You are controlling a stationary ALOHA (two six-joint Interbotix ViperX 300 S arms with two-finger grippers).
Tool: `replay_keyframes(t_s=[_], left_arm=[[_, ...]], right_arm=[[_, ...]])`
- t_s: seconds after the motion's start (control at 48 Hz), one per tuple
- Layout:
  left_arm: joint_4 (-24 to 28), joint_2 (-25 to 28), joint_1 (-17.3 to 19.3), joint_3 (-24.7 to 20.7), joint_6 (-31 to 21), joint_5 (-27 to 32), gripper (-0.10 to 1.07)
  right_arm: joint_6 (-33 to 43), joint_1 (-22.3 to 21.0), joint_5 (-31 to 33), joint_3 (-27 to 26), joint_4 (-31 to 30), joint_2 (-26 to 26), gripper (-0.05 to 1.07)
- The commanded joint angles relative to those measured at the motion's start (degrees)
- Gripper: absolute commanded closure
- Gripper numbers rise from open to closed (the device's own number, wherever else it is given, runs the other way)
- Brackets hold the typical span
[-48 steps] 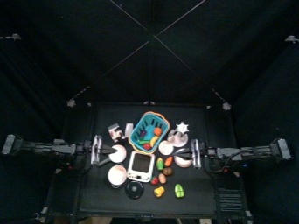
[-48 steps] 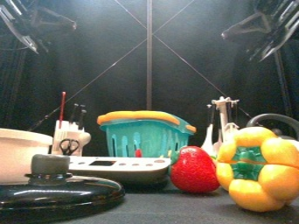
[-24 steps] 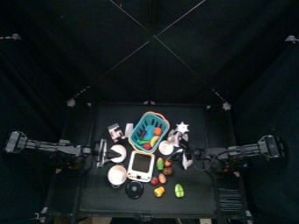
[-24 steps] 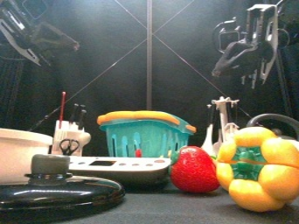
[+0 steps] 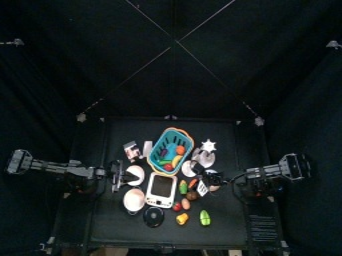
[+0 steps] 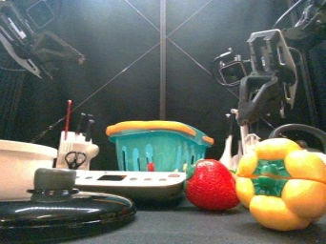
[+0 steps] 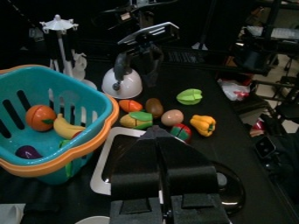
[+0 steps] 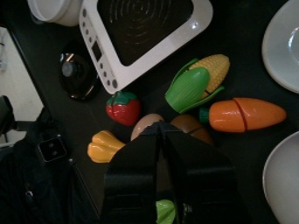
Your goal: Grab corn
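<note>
On the counter [image 8: 239, 31]: corn [image 8: 197, 80] lies just beside the flat white appliance [image 8: 140, 31], close to an orange carrot piece [image 8: 242, 114].
Corn's look: short cob, yellow kernels at one end, green husk along the other.
Right wrist view: shows the corn plainly from above.
Front view: a strawberry [image 6: 211, 186] and a yellow pepper [image 6: 280, 186] fill the foreground, with no corn visible.
Left gripper [image 7: 163, 144]: closed, empty, away from the corn.
Right gripper [image 8: 160, 140]: above the vegetables, touching nothing; open or closed cannot be told.

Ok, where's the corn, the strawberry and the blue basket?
corn [image 8: 197, 79], right wrist view, on its green husk.
strawberry [image 6: 212, 186], front view, on the middle of its red body.
blue basket [image 7: 47, 96], left wrist view, on its teal wall.
</note>
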Motion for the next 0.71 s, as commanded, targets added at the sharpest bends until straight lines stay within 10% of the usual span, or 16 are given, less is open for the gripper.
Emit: replay_keyframes(t_s=[0.0, 0.688], left_arm=[[0.1, 0.1, 0.6, -1.8, 0.2, 1.8, 1.00], [1.0, -2.4, 1.7, -1.1, 0.1, 8.7, 1.00]], right_arm=[[0.0, -1.0, 2.7, -4.1, -0.2, 1.4, 0.35], [4.3, -4.0, 18.5, -16.5, -6.3, 9.1, 0.19]])
